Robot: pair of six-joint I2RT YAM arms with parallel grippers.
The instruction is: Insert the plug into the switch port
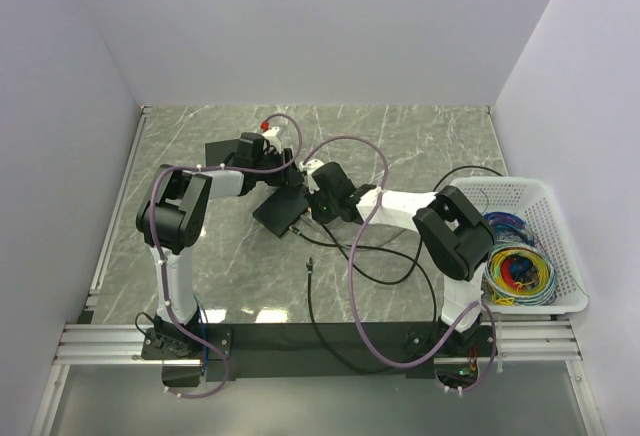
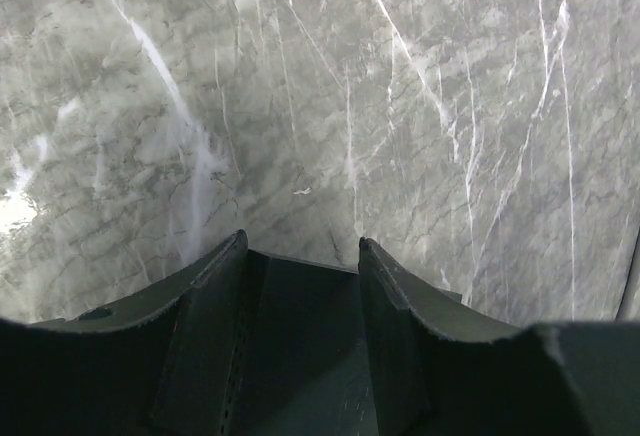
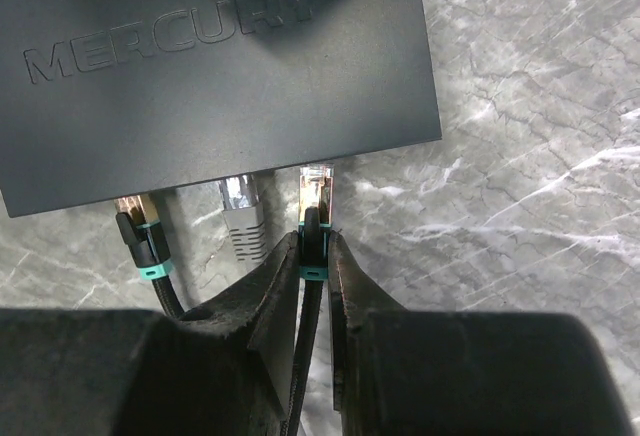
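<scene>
Jaws of the right gripper (image 3: 315,256) pinch the cable (image 3: 298,376) just behind the plug (image 3: 318,191), whose tip meets the switch (image 3: 200,66) at its port edge. The left gripper (image 2: 302,246) is part open at the switch, not yet clamping it. We judge insertion just starting; next comes a straight, aligned push.

Right wrist view: the switch (image 3: 200,66) runs off the top and left edges. Its socket row is hidden under the near edge, so I cannot tell how deep the plug (image 3: 318,188) sits. Its rear is covered by my right fingers (image 3: 268,291). Left wrist view: a dark surface sits between my left fingers (image 2: 205,296), unidentifiable. Top view: plug too small to find.
</scene>
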